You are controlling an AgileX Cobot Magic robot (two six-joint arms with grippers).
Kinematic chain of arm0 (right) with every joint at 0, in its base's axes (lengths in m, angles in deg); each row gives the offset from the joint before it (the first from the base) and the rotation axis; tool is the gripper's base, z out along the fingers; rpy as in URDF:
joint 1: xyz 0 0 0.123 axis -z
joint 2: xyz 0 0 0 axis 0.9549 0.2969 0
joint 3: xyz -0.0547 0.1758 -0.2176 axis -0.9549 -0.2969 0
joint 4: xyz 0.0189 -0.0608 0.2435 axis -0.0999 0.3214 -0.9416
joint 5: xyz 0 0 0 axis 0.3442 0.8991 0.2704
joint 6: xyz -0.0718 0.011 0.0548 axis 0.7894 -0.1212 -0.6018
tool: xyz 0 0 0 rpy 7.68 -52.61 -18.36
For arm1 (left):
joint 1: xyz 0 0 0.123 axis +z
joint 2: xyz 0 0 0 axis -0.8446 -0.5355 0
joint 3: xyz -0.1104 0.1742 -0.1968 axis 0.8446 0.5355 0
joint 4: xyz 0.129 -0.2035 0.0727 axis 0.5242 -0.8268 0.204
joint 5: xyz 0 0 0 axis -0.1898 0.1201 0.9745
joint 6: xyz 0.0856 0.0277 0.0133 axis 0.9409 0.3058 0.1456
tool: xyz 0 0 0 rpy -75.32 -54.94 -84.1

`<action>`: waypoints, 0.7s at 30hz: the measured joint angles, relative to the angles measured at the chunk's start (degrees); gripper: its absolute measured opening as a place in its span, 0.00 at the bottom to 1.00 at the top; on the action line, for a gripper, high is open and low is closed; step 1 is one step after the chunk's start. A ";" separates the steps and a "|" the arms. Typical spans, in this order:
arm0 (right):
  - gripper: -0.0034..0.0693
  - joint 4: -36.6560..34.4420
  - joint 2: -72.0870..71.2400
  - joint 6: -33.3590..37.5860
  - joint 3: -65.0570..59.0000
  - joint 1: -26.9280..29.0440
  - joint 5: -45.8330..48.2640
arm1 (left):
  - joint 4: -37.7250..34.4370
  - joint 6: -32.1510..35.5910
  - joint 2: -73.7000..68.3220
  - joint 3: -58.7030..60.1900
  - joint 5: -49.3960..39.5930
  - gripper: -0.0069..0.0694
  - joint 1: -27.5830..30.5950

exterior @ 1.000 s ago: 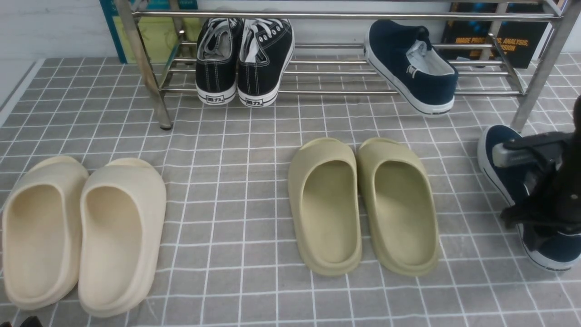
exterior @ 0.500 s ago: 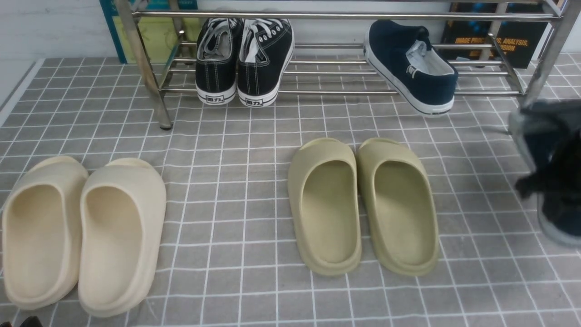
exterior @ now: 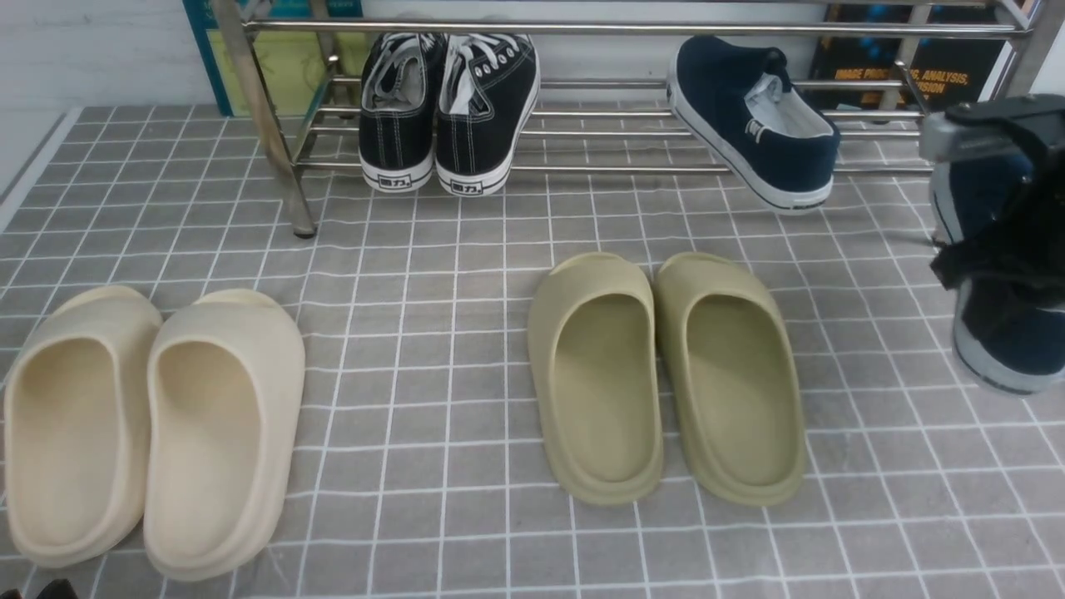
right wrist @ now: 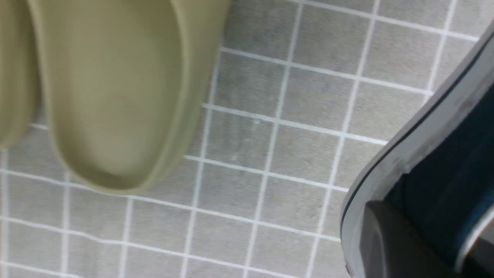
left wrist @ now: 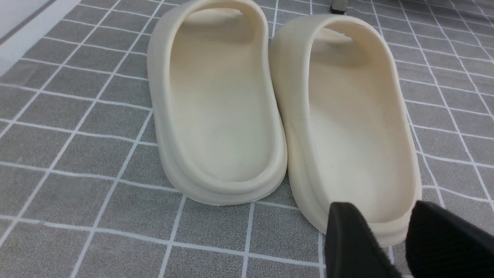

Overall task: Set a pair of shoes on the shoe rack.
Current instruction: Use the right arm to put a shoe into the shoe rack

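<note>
Lifted since a second ago: second navy shoe, then flat on the bench near the right leg of the rack, now up in the air at the right edge of the front view, higher again than half a second ago. Toe raised to about the level of the lower shelf, heel lower, white sole turned to the left. Clamped between the fingers of the right hand, closed tight on the shoe. Same shoe large in the right wrist view, with a dark finger against it, grid cloth below and one of the olive slippers close by.

First navy shoe unmoved on the lower shelf, toward the rack's right end, toe inward, turned at an angle, heel hanging out past the front bar. Black sneakers with white laces side by side on the same shelf, further left, heels at the front bar.

On the bench in front: olive slippers touching as a pair near the middle, cream slippers as a pair at the left.

Left hand short of the heels of the cream slippers, fingers a narrow gap apart, holding nothing.
</note>
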 joint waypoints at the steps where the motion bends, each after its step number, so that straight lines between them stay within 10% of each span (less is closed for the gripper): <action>1: 0.10 -1.95 0.36 1.43 1.02 0.00 0.75 | 0.00 0.00 0.00 0.00 0.00 0.40 0.00; 21: 0.10 -2.08 1.63 6.39 4.50 0.00 1.22 | 0.00 0.00 0.00 0.00 0.00 0.40 0.00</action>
